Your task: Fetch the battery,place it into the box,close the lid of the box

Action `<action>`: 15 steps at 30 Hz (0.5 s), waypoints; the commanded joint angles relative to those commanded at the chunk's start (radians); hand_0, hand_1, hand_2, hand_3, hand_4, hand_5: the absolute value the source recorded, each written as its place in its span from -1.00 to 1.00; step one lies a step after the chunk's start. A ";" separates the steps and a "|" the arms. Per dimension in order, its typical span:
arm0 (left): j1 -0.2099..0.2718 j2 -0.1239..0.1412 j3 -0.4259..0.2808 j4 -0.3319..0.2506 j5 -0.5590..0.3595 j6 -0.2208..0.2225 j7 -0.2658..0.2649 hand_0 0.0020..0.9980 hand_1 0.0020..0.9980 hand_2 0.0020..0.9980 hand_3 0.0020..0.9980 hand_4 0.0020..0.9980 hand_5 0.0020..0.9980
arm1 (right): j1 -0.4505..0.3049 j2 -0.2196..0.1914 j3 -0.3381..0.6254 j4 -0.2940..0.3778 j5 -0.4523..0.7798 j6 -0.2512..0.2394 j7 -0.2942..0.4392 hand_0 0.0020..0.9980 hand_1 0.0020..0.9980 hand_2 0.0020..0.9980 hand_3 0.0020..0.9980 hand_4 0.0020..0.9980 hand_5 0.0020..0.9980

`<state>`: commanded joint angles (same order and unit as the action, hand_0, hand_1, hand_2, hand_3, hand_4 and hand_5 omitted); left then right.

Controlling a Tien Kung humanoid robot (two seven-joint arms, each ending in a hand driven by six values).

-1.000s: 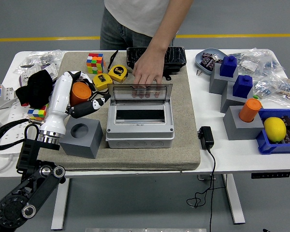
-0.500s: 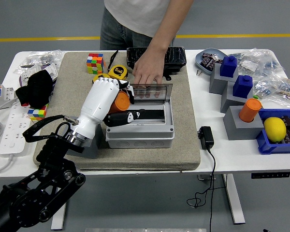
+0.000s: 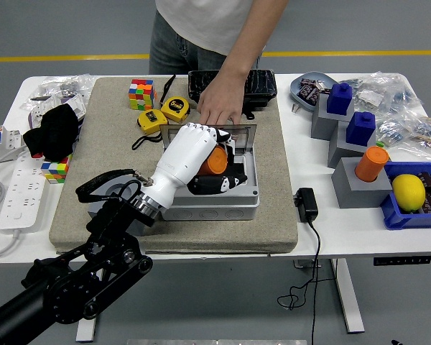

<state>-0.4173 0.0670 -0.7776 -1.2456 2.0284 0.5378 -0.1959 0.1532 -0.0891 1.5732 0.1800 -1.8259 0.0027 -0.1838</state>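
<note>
My left hand [image 3: 212, 167], white with black fingertips, hangs over the open grey box [image 3: 208, 201] and is shut on an orange cylindrical battery [image 3: 215, 161]. The battery sits just above the box's dark opening. The box's clear lid [image 3: 241, 134] stands upright at the back, and a person's hand [image 3: 219, 100] rests on its top edge from the far side. The box sits on a beige mat [image 3: 273, 180]. My right hand is out of sight.
A grey block [image 3: 99, 208] lies partly hidden under my left arm. Two yellow tape measures [image 3: 165, 111], a colour cube [image 3: 141, 93] and a black tray [image 3: 255, 86] lie behind the box. Grey stands with blue and orange pieces [image 3: 359, 154] and a lemon [image 3: 408, 192] stand at right.
My left hand has carried the orange battery rightward from beside the grey block to over the box opening. The person's hand has stayed on the lid.
</note>
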 joint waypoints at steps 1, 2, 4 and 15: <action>-0.004 -0.008 -0.004 0.015 -0.001 0.002 -0.001 -0.90 -1.00 -1.00 -1.00 0.88 -0.69 | 0.000 0.000 -0.002 0.000 0.002 0.000 0.001 0.66 0.46 0.34 0.29 1.00 0.70; -0.005 -0.011 -0.005 0.020 -0.001 0.002 -0.002 -0.90 -1.00 -1.00 -1.00 0.88 -0.69 | 0.000 0.001 -0.003 0.000 0.003 0.000 0.001 0.66 0.46 0.34 0.29 1.00 0.69; -0.014 -0.021 -0.004 0.042 -0.005 0.005 -0.005 -0.90 -1.00 -1.00 -1.00 0.88 -0.69 | 0.001 0.001 -0.002 0.000 0.002 -0.001 0.001 0.66 0.46 0.34 0.29 1.00 0.69; -0.072 -0.053 0.045 0.158 -0.082 0.025 -0.030 -0.90 -1.00 -1.00 -1.00 0.92 -0.65 | 0.003 0.000 -0.002 0.000 -0.001 0.000 0.000 0.66 0.46 0.34 0.29 1.00 0.69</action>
<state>-0.4896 0.0141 -0.7327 -1.0876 1.9467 0.5631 -0.2258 0.1565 -0.0891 1.5714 0.1800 -1.8269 0.0029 -0.1840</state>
